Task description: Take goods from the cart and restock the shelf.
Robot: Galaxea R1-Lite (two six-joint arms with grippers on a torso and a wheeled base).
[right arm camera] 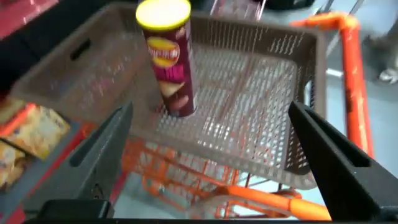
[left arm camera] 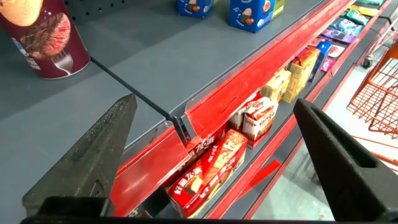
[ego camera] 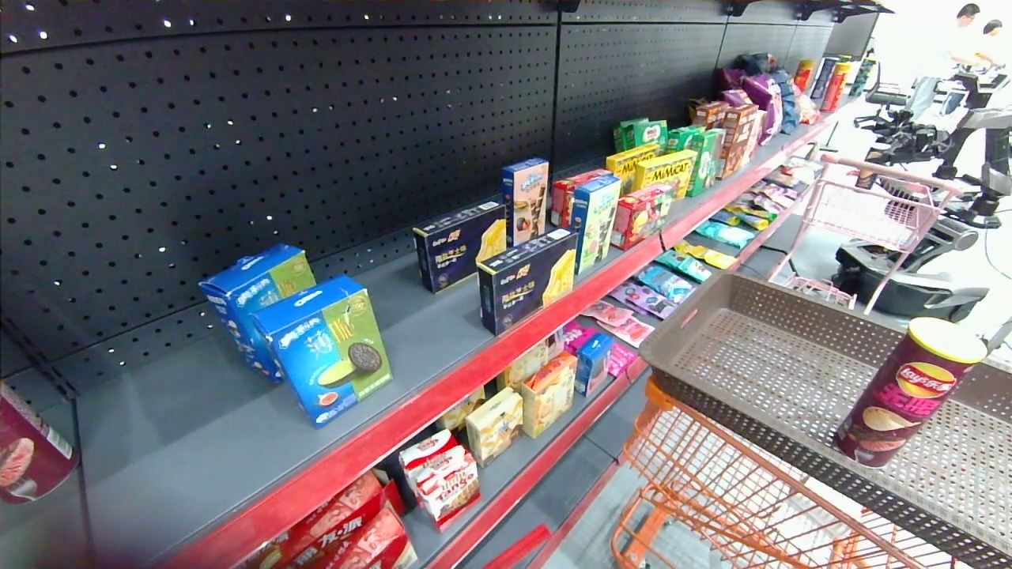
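Observation:
A maroon chip can with a yellow lid [ego camera: 909, 391] [right arm camera: 170, 59] stands upright in the brown perforated basket [ego camera: 751, 348] [right arm camera: 261, 93] on top of the orange cart [ego camera: 711, 490]. My right gripper [right arm camera: 211, 162] hovers open above the basket, short of the can, with nothing between its fingers. A second maroon can [ego camera: 28, 450] [left arm camera: 43, 37] stands on the grey shelf [ego camera: 198, 419] at the far left. My left gripper [left arm camera: 211, 155] is open and empty, just off the shelf's red front edge [left arm camera: 249, 74], apart from that can.
Blue cookie boxes [ego camera: 316, 348], dark boxes [ego camera: 526, 276] and more cartons line the shelf toward the right. The lower shelf holds snack boxes [ego camera: 506, 411] [left arm camera: 249, 118]. A pink cart [ego camera: 870, 213] stands beyond the orange one. A dark seam between two panels crosses the shelf.

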